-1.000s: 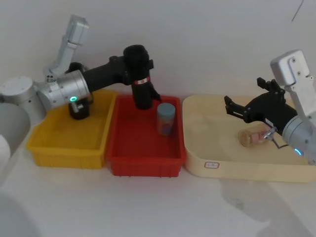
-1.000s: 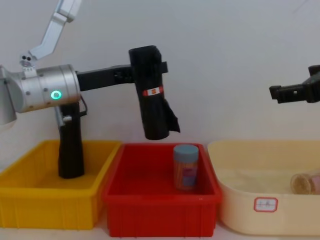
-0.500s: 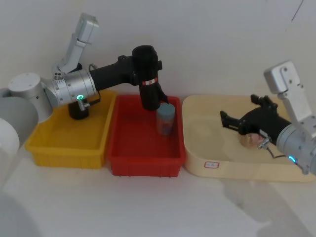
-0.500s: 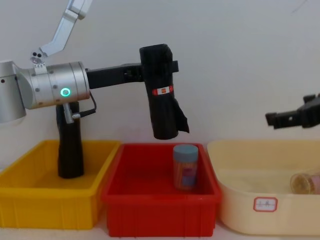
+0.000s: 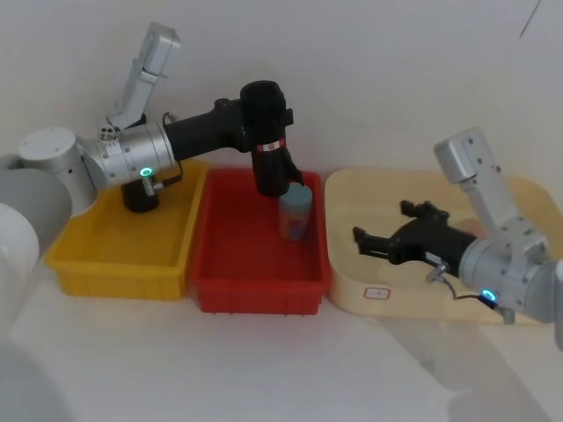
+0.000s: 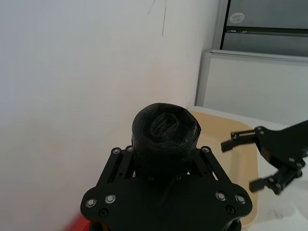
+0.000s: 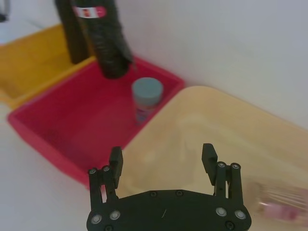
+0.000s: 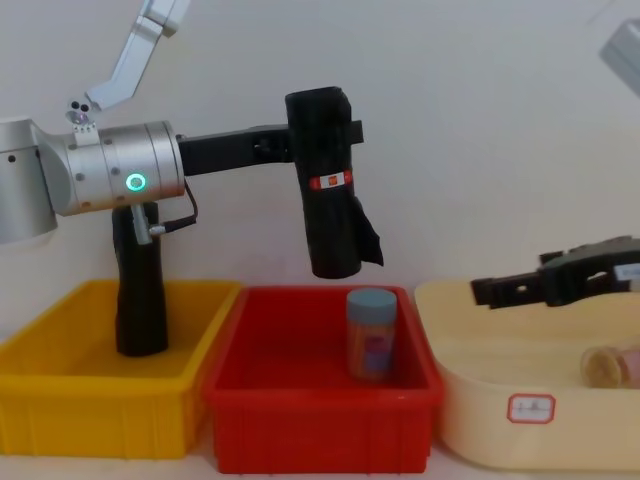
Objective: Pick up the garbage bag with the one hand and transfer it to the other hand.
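The left end effector (image 8: 318, 140) clamped the garbage bag (image 8: 332, 215) above the red bin (image 8: 320, 430); the right end effector (image 8: 490, 292), jaws apart, was well away from its loose flap.

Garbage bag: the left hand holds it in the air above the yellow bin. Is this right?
No, the bin is wrong. The left hand holds the garbage bag in the air above the red bin, as the chest view shows.
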`<state>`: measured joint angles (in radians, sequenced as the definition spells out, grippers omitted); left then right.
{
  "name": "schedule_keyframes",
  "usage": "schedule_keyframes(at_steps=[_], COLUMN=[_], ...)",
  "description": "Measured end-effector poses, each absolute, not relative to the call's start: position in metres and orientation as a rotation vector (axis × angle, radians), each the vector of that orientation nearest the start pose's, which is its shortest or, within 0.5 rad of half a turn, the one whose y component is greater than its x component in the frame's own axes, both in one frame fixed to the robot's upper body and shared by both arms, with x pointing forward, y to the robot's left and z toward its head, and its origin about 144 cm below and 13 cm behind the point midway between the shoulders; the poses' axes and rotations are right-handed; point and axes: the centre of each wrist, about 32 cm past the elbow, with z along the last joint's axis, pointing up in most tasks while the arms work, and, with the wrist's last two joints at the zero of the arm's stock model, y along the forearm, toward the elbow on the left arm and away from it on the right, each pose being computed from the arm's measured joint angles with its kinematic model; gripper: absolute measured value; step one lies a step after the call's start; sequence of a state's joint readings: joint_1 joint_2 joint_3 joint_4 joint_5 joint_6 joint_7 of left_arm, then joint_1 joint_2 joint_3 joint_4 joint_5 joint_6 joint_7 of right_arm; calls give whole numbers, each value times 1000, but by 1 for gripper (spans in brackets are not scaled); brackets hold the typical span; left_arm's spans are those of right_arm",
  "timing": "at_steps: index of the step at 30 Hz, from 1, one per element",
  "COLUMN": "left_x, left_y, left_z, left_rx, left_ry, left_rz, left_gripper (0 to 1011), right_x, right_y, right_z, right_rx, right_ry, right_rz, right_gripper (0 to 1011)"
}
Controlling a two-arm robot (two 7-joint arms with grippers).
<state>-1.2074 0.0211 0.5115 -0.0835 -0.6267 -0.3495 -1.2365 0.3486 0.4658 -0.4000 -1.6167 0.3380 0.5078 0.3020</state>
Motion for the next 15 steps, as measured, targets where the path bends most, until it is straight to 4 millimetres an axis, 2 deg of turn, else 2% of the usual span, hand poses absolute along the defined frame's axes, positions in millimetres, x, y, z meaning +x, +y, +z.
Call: schedule_keyframes(at_steps=[15], left_x=[708], left_y=[226], left_z=[1251], left_rx=[-122], left_ry=[-38], left_rz=[348], left_gripper=[400], right_x=[533], right_y=[-224], right_z=[1238], right_rx=[-235], right_ry=[81], right_rz=[-762], right_gripper=[1000])
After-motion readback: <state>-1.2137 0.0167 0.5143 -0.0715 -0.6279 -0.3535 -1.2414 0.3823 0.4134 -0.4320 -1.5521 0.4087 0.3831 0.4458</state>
